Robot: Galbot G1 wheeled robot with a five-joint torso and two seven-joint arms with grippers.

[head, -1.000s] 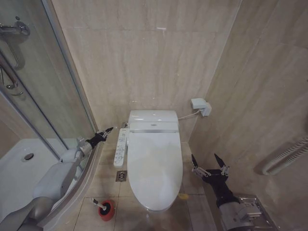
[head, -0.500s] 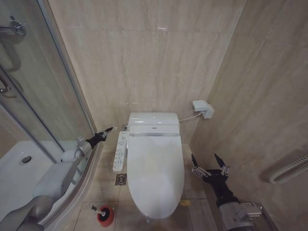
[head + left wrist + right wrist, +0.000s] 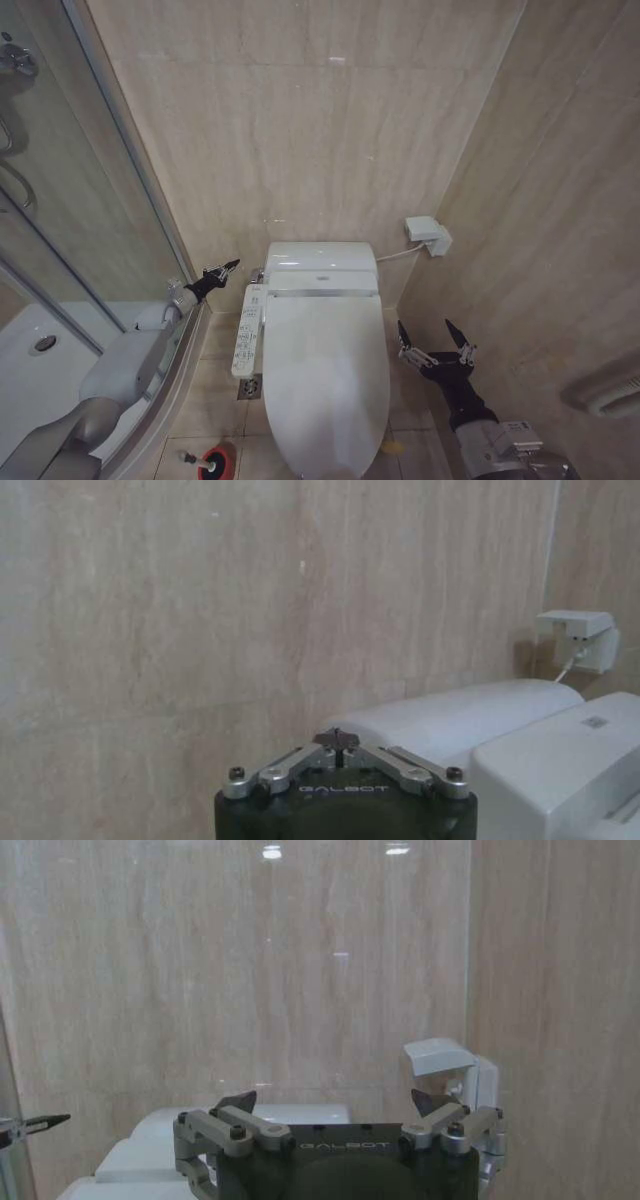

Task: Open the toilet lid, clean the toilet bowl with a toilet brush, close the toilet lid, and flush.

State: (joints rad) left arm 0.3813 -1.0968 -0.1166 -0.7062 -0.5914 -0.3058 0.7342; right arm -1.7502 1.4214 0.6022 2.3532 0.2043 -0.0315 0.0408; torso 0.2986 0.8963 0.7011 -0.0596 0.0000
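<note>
Left gripper (image 3: 228, 267) closed, raised left of toilet lid (image 3: 325, 385) | right gripper (image 3: 436, 339) spread, right

My head camera looks steeply down from above the toilet lid (image 3: 325, 370). Both my wrist cameras sit low, facing the back wall; all three share the wall socket box (image 3: 428, 235).

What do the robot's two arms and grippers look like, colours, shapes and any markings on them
Both arms have smooth light-grey shells ending in black wrist sections. The left gripper has slim black fingers tapering to a point. The right gripper has two black pointed fingers on silver metal linkages with dark screws. Pale "GALBOT" lettering marks each black gripper body in the wrist views.
</note>
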